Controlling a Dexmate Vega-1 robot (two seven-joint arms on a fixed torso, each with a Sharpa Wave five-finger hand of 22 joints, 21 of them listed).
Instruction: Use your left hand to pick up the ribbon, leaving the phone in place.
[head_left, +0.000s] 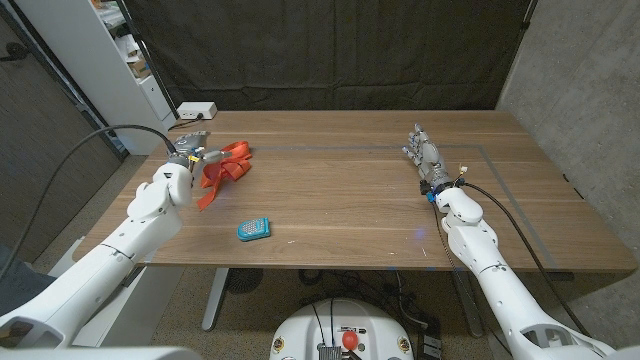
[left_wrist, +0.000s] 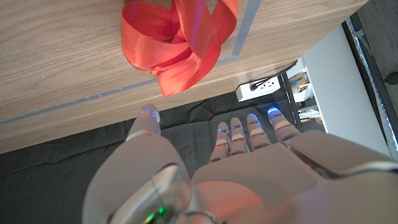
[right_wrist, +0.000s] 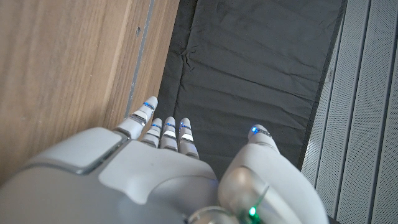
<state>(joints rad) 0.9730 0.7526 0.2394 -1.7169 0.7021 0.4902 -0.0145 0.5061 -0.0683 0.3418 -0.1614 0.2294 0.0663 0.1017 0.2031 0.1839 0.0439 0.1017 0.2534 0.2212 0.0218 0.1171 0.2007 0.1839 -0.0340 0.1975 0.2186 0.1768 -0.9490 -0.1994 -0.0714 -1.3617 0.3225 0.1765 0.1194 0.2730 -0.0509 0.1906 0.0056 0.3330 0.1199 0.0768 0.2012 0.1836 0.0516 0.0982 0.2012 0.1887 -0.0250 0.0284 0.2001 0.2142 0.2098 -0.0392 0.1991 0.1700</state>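
A crumpled red-orange ribbon (head_left: 222, 167) lies at the back left of the wooden table (head_left: 340, 200), one tail trailing toward the front. My left hand (head_left: 190, 148) is just to the ribbon's left with its fingers spread and nothing in them. In the left wrist view the ribbon (left_wrist: 177, 46) sits a little beyond the fingertips of the left hand (left_wrist: 211, 168), apart from them. A small blue phone (head_left: 254, 229) lies nearer the front edge, to the right of my left forearm. My right hand (head_left: 424, 153) is raised over the table's right side, fingers stretched out and holding nothing; the right wrist view shows this hand (right_wrist: 168, 168) beside the tabletop.
A white power strip (head_left: 196, 110) sits behind the table's back left corner, also seen as the power strip (left_wrist: 260, 87) in the left wrist view. A white shelf (head_left: 120, 60) stands at the far left. Grey tape lines (head_left: 400, 148) mark the tabletop. A black curtain hangs behind.
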